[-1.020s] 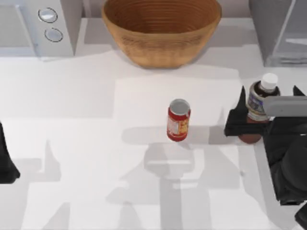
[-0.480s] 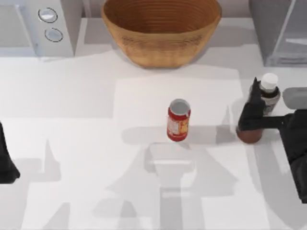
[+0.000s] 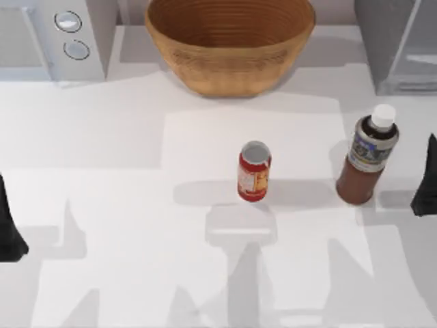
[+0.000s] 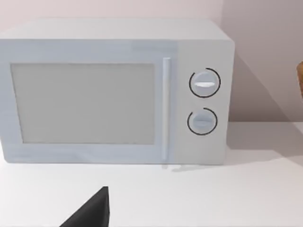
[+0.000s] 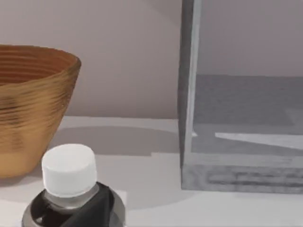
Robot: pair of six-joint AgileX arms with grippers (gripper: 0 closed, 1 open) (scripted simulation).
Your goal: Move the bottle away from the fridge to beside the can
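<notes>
The bottle (image 3: 367, 160) stands upright on the white table at the right, dark brown with a white cap, free of any grip. The red can (image 3: 254, 171) stands near the table's middle, well to the bottle's left. The grey fridge (image 3: 403, 44) sits in the back right corner, behind the bottle. My right gripper (image 3: 427, 179) is at the right edge, a short gap to the right of the bottle, open and holding nothing. In the right wrist view the bottle's cap (image 5: 68, 170) sits close, one dark fingertip (image 5: 97, 210) in front of it, with the fridge (image 5: 236, 142) behind.
A large woven bowl (image 3: 229, 41) stands at the back centre. A white appliance with two round dials (image 3: 54, 34) fills the back left corner, facing my left wrist camera (image 4: 113, 94). My left gripper (image 3: 8, 229) is parked at the left edge.
My right gripper, which stood around the bottle, has pulled away to the right edge. The bottle stays where it was; can and left arm have not moved.
</notes>
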